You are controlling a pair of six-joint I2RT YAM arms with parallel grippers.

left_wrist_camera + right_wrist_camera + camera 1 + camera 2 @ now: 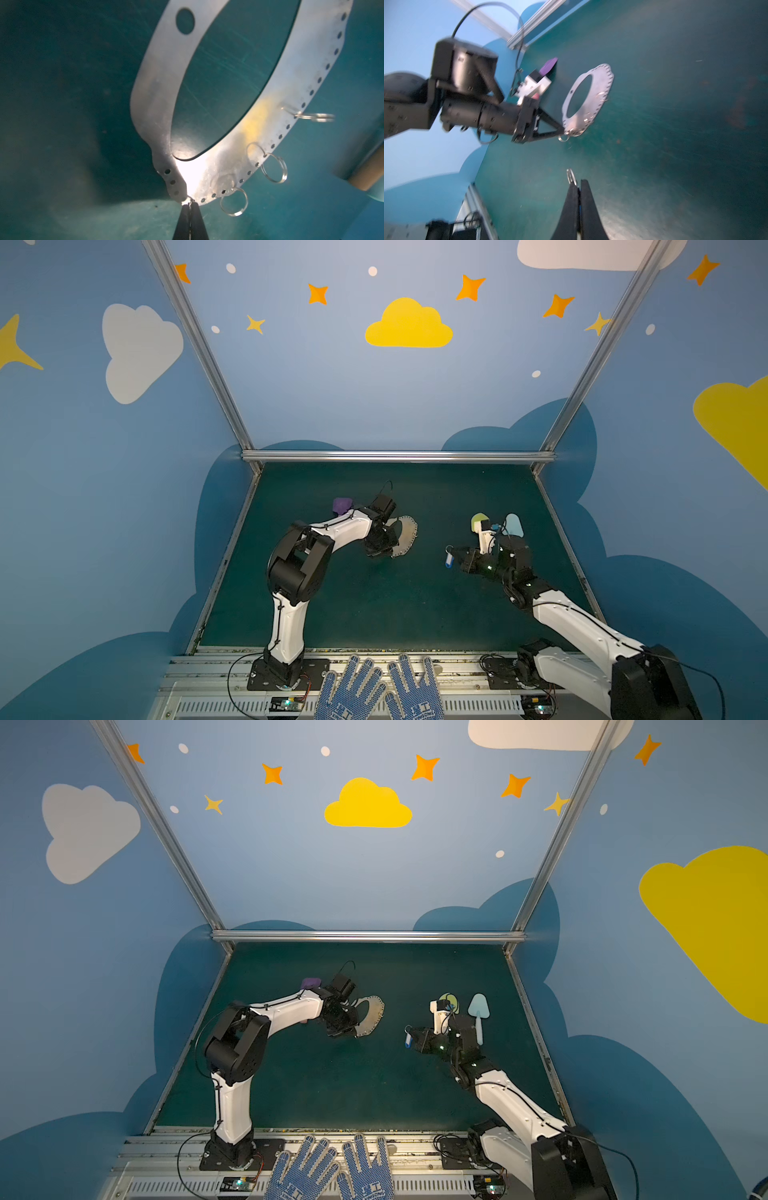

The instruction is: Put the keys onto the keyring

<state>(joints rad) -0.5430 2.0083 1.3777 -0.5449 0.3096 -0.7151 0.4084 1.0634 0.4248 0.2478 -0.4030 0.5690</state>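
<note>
Keyring (158,99) edge pinched by left fingers (182,220), left of counter (374,614) centre; right fingers (569,207) pinch keys (448,560), well apart, nearer right edge.

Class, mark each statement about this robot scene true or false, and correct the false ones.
1. The left gripper is shut on the rim of the keyring. True.
2. The right gripper is empty. False: it is shut on the keys.
3. The keys hang from the keyring. False: they are held well apart from it, to its right in both top views.
4. Small wire rings hang in holes along the keyring's edge. True.
</note>
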